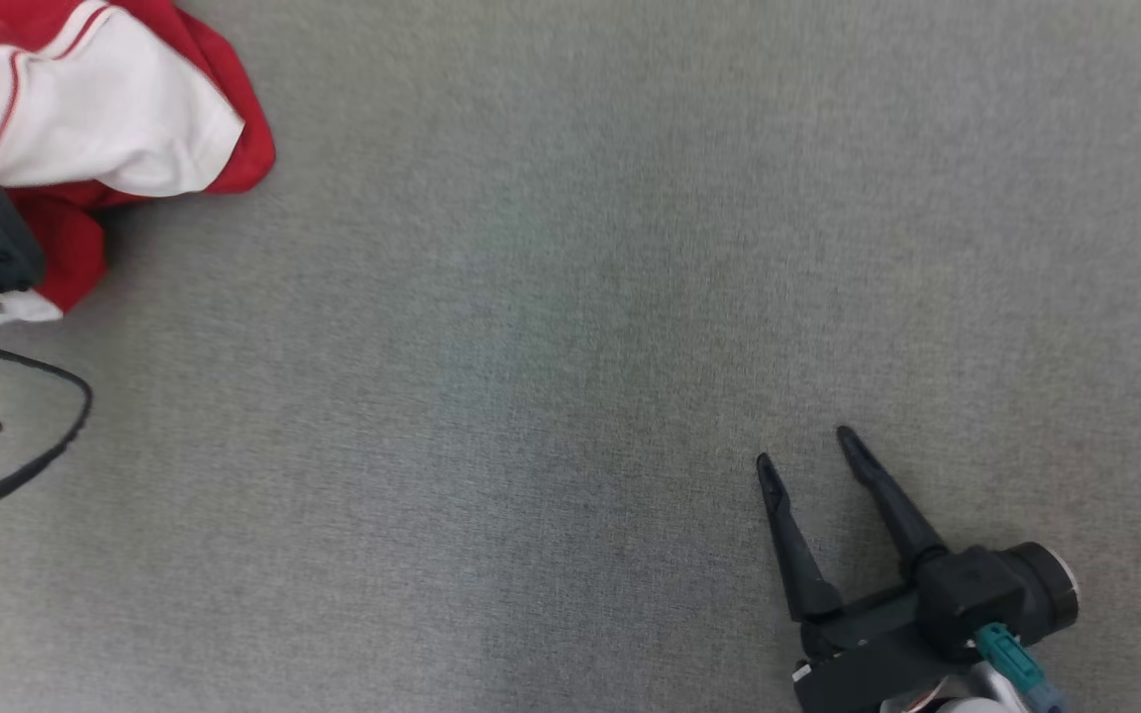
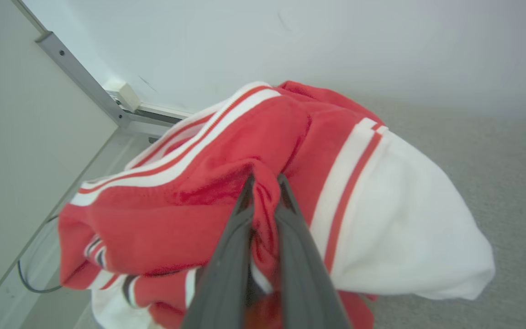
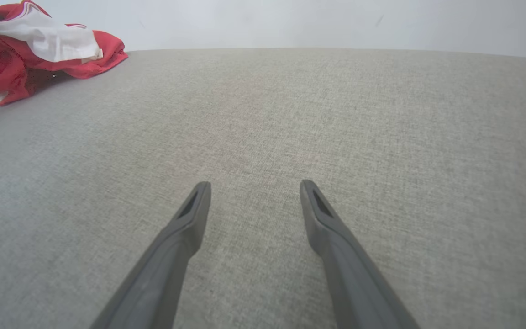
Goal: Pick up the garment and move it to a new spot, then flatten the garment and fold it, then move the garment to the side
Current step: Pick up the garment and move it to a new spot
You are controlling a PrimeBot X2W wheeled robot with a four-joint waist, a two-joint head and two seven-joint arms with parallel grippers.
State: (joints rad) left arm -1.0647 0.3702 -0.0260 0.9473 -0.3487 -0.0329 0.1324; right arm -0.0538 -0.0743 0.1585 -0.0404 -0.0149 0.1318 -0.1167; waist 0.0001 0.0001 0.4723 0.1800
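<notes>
step: pick-up, as judged | left pincer (image 2: 265, 178): closed to a slit, a red fold of the garment (image 2: 176, 219) pinched | garment: bunched at the far-left of the worktop (image 1: 630, 297) | right pincer (image 1: 803, 446): spread wide, nothing held, well apart to the garment's right | relation: bare worktop lies rightward; left arm nearer
</notes>
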